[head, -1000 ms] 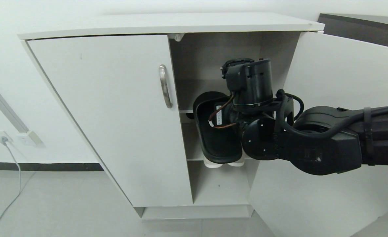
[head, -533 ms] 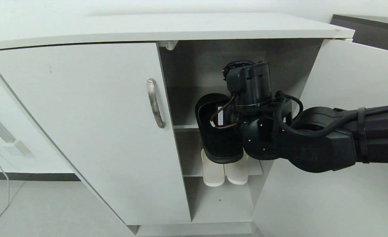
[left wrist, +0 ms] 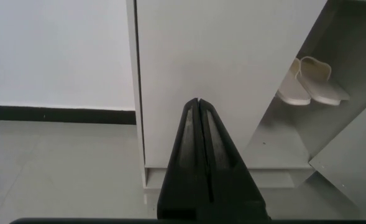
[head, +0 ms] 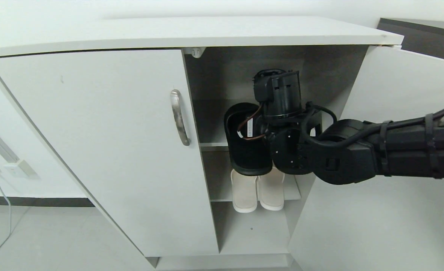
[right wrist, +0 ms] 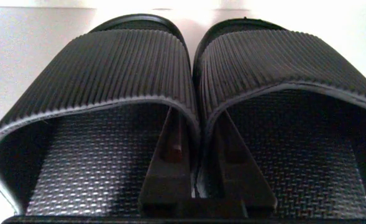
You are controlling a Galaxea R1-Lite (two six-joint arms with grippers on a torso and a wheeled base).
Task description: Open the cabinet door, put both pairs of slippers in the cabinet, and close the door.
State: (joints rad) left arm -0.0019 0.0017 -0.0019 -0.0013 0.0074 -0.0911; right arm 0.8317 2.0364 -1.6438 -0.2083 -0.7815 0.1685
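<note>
Black pair, head view: black ribbed rubber slippers (head: 246, 150) are held steeply tilted at the mouth of the white laminate cabinet (head: 191, 32), in front of the upper shelf (head: 210, 144), on the right arm.
White pair, head view: cream foam slippers (head: 257, 192) lie side by side on the lower shelf (head: 293, 194), just below the black pair, their near ends overhanging the front edge.
Doors, head view: right white door (head: 395, 113) stands open; left white door (head: 93, 131) with its brushed-metal handle (head: 179, 117) is closed.
Risk, head view: a low insertion could clip the shelf edge or nudge the cream pair outward. The overhanging ends may later foul the door.
Left gripper, left wrist view: left gripper (left wrist: 198, 102) has its fingers pressed flat together and holds nothing, low before the closed door. The cream pair (left wrist: 310, 81) sits beyond.
Right gripper, right wrist view: right gripper (right wrist: 201, 165) has one finger inside each slipper with a narrow gap between them, clamping the adjoining inner walls under the straps.
Risk, right wrist view: the pinch bears on soft sidewalls only, so a snag could peel one slipper loose.
</note>
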